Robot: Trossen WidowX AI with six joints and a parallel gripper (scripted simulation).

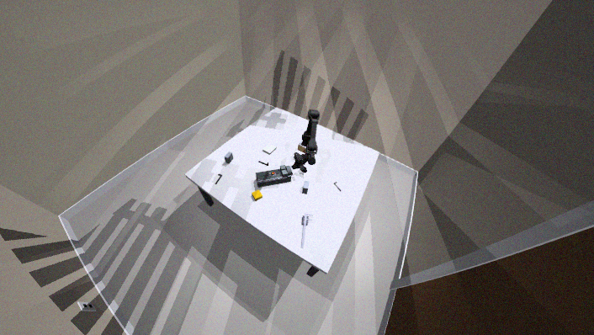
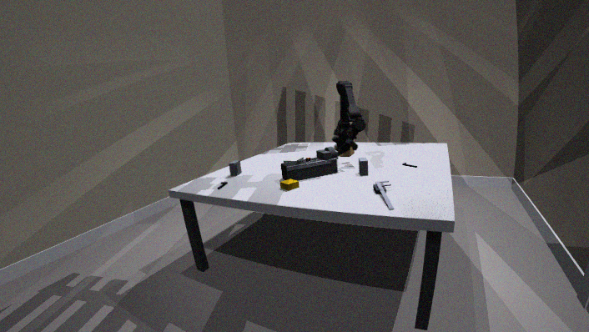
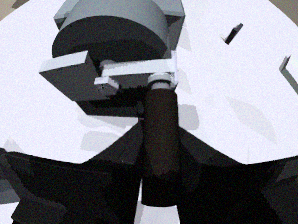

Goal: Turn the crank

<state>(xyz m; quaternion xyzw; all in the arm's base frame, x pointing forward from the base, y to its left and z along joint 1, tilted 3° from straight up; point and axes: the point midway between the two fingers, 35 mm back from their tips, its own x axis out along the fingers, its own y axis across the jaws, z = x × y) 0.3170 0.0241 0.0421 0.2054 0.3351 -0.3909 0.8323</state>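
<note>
The dark machine (image 1: 273, 178) (image 2: 310, 168) stands on the white table (image 1: 286, 210) (image 2: 325, 204). The red pointer (image 1: 273, 172) (image 2: 308, 159) is a tiny spot on its top; the brass marks are too small to tell, so its level against them cannot be read. In the wrist view the pale crank arm (image 3: 135, 67) runs from the round grey housing (image 3: 110, 35) to the dark brown handle (image 3: 161, 125). My gripper (image 3: 155, 127) is shut on this handle, one finger on each side, at the machine's right end in the top and exterior views.
A yellow block (image 1: 257, 194) (image 2: 289, 184) lies in front of the machine. A grey block (image 1: 305, 187) (image 2: 363, 166) stands right of it, another (image 1: 228, 157) (image 2: 235, 168) at the left. A caliper (image 1: 304, 231) (image 2: 385, 196) lies near the front right. Small dark tools lie around.
</note>
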